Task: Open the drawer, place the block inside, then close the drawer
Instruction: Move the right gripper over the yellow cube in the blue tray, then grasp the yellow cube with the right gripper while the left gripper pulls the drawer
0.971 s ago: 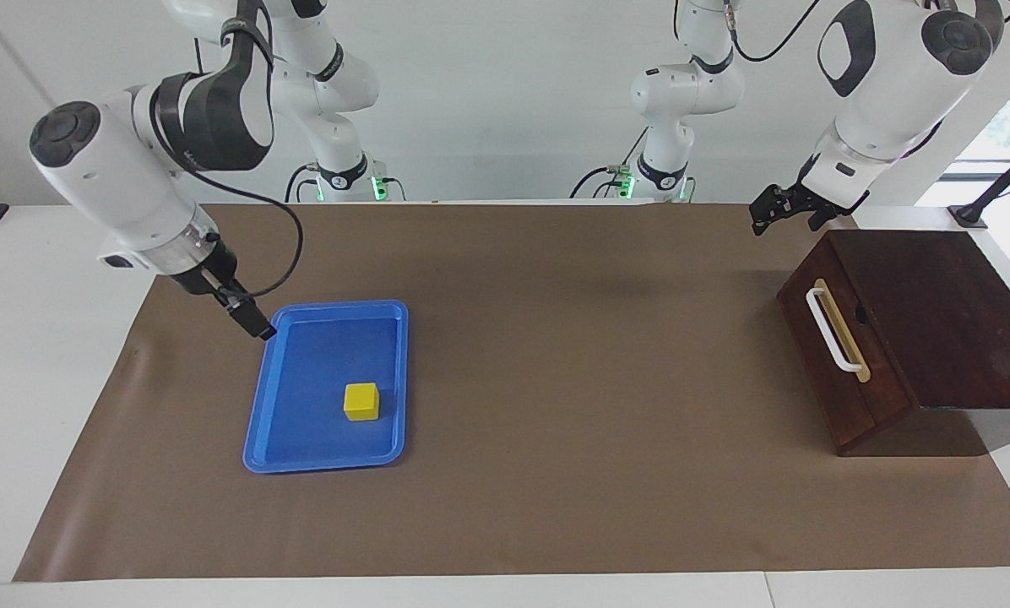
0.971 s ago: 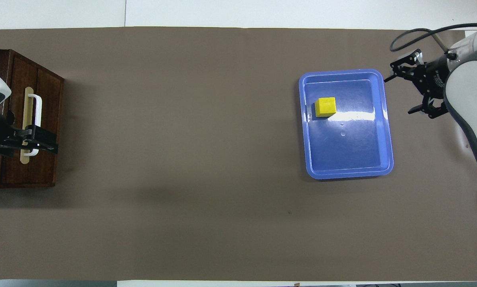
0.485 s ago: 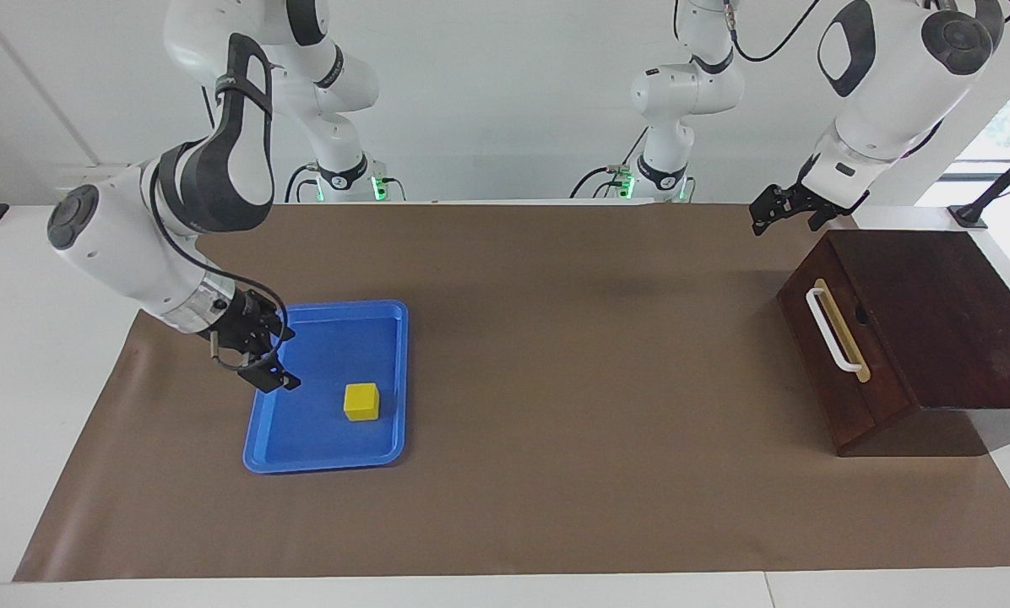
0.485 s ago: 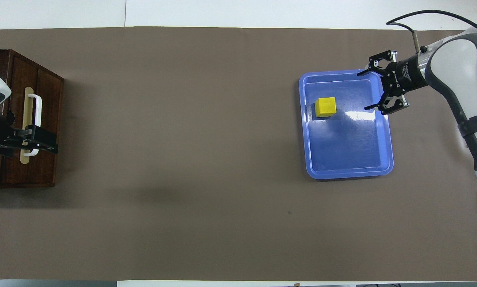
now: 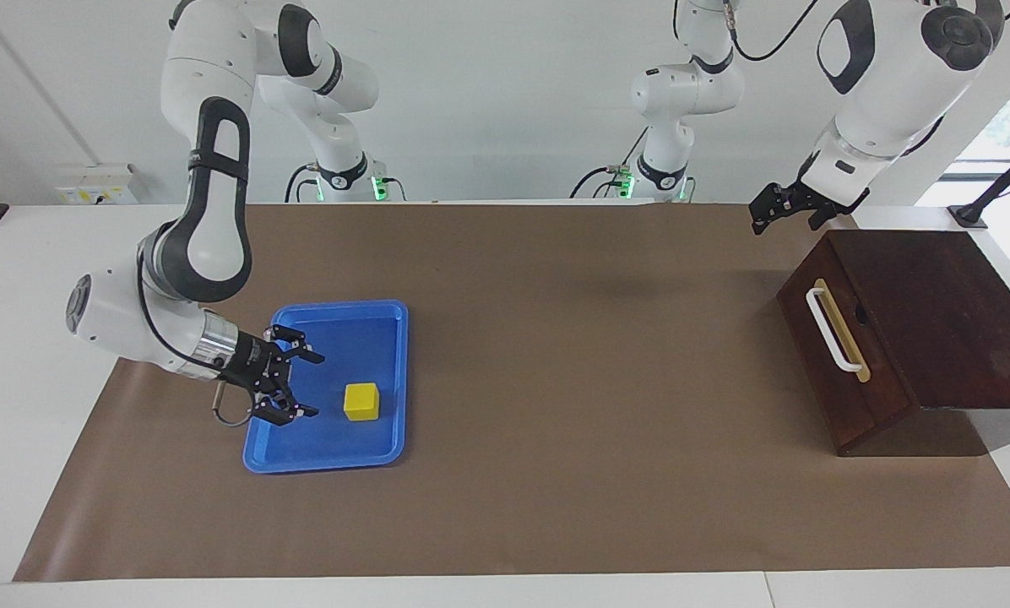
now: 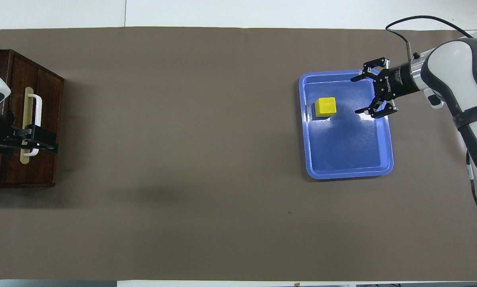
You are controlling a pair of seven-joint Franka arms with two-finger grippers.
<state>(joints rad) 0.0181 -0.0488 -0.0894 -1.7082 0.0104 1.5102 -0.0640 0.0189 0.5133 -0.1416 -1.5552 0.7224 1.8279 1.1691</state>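
Facing view: right pincer (image 5: 312, 385) moved over tray (image 5: 387, 456), spread, beside block (image 5: 361, 401).

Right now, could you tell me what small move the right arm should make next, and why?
Probably ease the open right gripper down toward the block until its fingers straddle it. The gripper hovers over the blue tray, higher than the block and not touching it.

The right gripper (image 6: 356, 95) is hanging over the blue tray (image 6: 347, 169), jaws spread wide, fingers pointing at the yellow block (image 6: 326, 107) and not touching it. The block is sitting inside the tray, in the part farther from the robots. At the left arm's end, the left gripper (image 6: 43, 140) is overlapping the white handle (image 6: 37, 109) on the closed drawer (image 6: 45, 119), its jaws spread.
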